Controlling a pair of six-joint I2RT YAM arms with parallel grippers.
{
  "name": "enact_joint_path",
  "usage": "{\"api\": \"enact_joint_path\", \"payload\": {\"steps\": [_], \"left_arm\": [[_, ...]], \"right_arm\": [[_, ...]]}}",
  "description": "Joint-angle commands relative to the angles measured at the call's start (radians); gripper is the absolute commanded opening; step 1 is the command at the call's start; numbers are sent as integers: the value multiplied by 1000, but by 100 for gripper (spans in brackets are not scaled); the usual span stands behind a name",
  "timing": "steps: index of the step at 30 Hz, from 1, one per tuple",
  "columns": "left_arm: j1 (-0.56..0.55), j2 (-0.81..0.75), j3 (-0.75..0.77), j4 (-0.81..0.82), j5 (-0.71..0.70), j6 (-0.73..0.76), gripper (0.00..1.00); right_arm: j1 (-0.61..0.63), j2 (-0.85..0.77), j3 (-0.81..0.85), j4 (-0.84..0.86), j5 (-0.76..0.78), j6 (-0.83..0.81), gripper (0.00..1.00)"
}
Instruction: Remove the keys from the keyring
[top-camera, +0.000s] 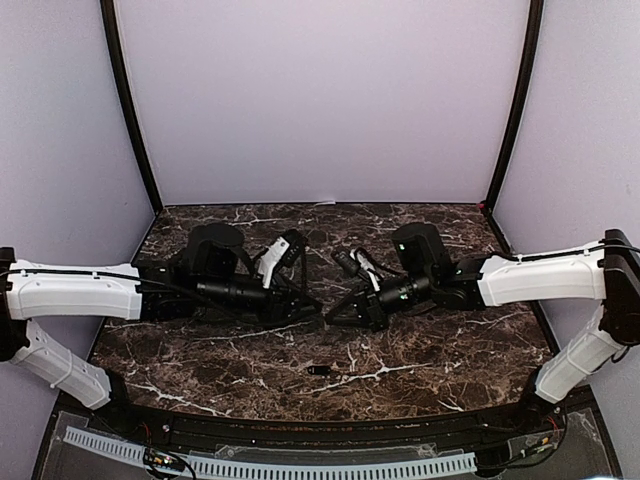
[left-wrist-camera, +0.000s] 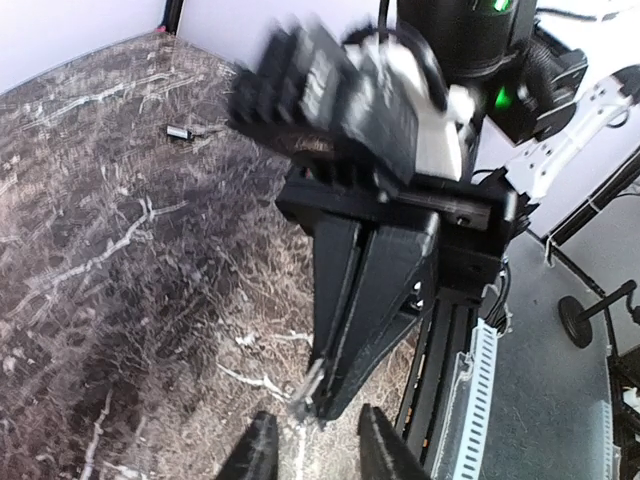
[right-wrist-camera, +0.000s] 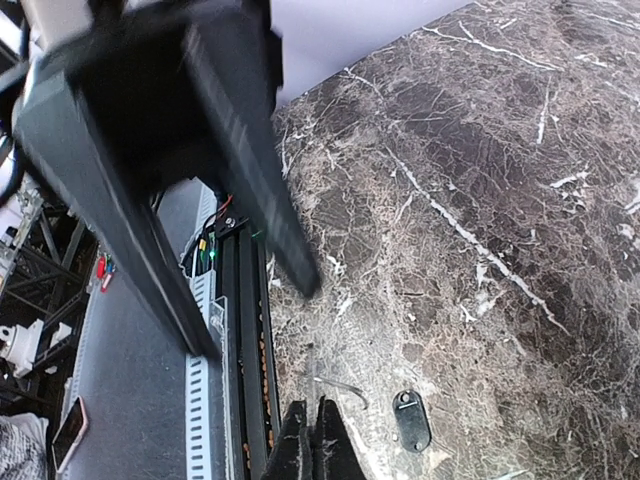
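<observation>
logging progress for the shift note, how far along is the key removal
Done: one key lies loose on the table, apart from both grippers. In hand: the right gripper is shut on what looks like the thin wire keyring, and the left gripper is open, facing it. Left: whether more keys hang on the keyring is too small to tell.

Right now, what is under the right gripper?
Under the right gripper: marble table, a thin wire ring at its tips, one dark key beside. Whether the shut fingers pinch the ring is hidden.
</observation>
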Motion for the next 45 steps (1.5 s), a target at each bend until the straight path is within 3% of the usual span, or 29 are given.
{"api": "enact_joint_path", "payload": {"steps": [1,7,25,38,45], "left_arm": [[-69,56,41,-28,-176,42,26],[-80,30,-24,85,-228,-2,25],[-93,91,12,53,-257,-9,30],[-95,108,13,56,-289,-18,0],[-97,104,-1,60,-311,-13,0]], "right_arm": [[-6,-5,20,59,28,77,0],[-6,-2,32,48,69,103,0],[-5,12,51,41,73,106,0],[-6,12,48,49,86,139,0],[-5,13,38,64,105,183,0]]}}
